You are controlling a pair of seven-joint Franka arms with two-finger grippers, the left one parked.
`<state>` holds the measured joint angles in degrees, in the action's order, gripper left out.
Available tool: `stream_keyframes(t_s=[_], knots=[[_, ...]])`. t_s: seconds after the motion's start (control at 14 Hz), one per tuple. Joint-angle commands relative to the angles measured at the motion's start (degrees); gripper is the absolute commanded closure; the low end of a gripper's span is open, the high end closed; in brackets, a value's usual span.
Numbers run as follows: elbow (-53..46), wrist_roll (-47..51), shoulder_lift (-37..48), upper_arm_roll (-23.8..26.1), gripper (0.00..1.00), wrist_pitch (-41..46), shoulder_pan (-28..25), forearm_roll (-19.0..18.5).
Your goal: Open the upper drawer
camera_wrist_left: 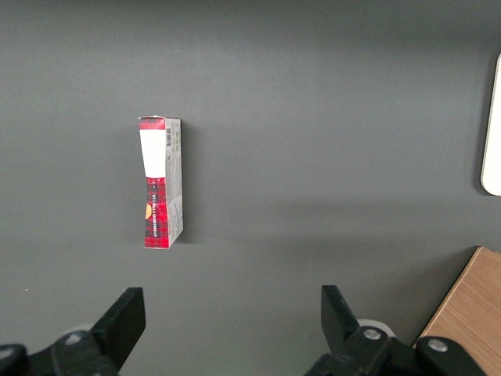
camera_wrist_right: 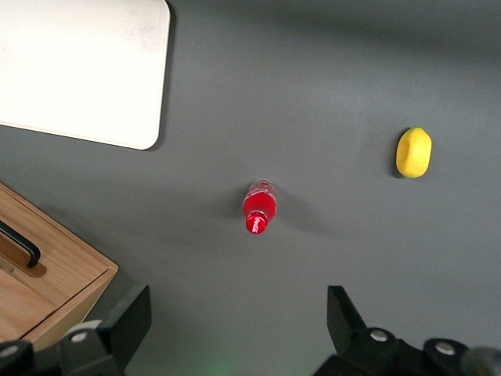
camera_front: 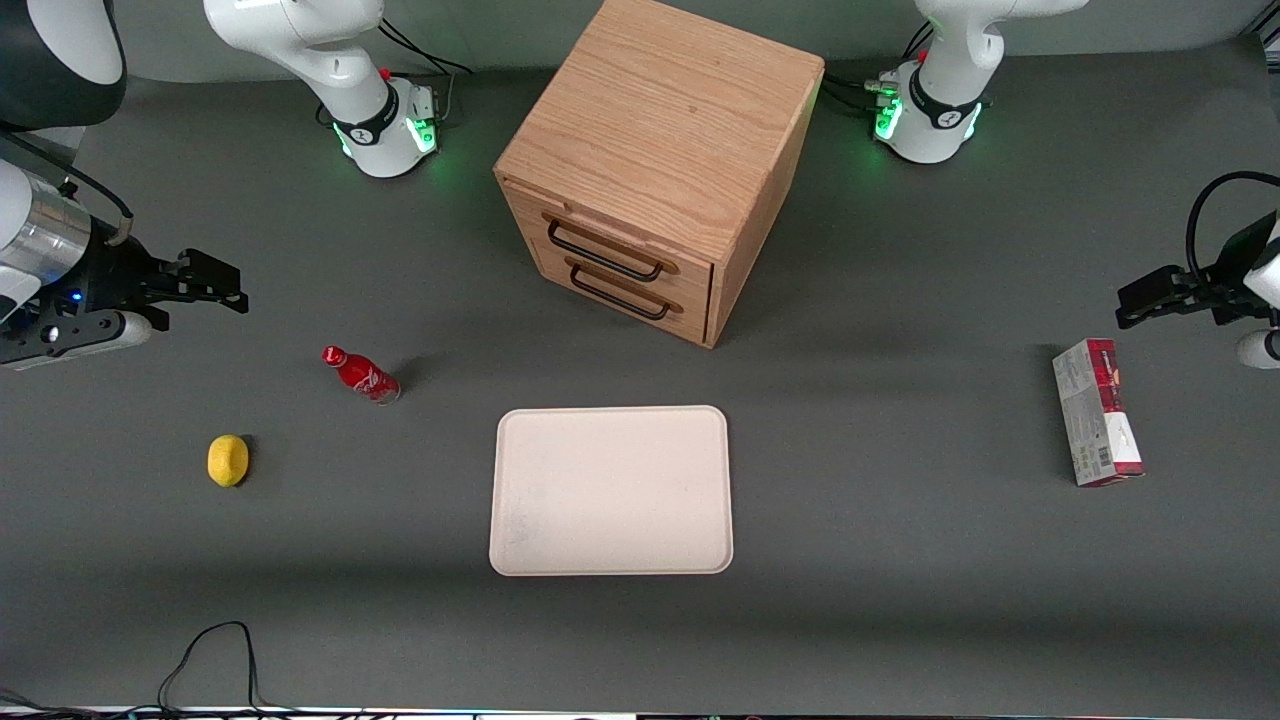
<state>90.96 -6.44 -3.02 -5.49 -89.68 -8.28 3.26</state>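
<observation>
A light-oak cabinet [camera_front: 655, 140] stands on the grey table with two alike drawer fronts facing the front camera. The upper drawer [camera_front: 612, 247] is shut, with a thin black wire handle [camera_front: 603, 256]. The lower drawer [camera_front: 622, 290] sits just below it. My right gripper [camera_front: 212, 282] hovers above the table at the working arm's end, far from the cabinet. It is open and empty; its fingers [camera_wrist_right: 129, 317] stand wide apart. A corner of the cabinet [camera_wrist_right: 47, 274] shows in the right wrist view.
A red bottle [camera_front: 361, 374] stands between my gripper and the cabinet, also in the right wrist view [camera_wrist_right: 259, 207]. A lemon [camera_front: 228, 460] lies nearer the front camera. A cream tray [camera_front: 611, 490] lies in front of the cabinet. A red-and-white carton [camera_front: 1096, 412] lies toward the parked arm's end.
</observation>
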Motion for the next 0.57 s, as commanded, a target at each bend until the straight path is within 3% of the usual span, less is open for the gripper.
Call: stream_keyframes(t_s=[0.0,0.5], knots=[[-1.2,-1.1,-0.4,-0.2,0.0,1.4,0.6,0.3],[-1.3,-2.7,-0.5,-0.1,0.0,2.7,0.3,0.3]])
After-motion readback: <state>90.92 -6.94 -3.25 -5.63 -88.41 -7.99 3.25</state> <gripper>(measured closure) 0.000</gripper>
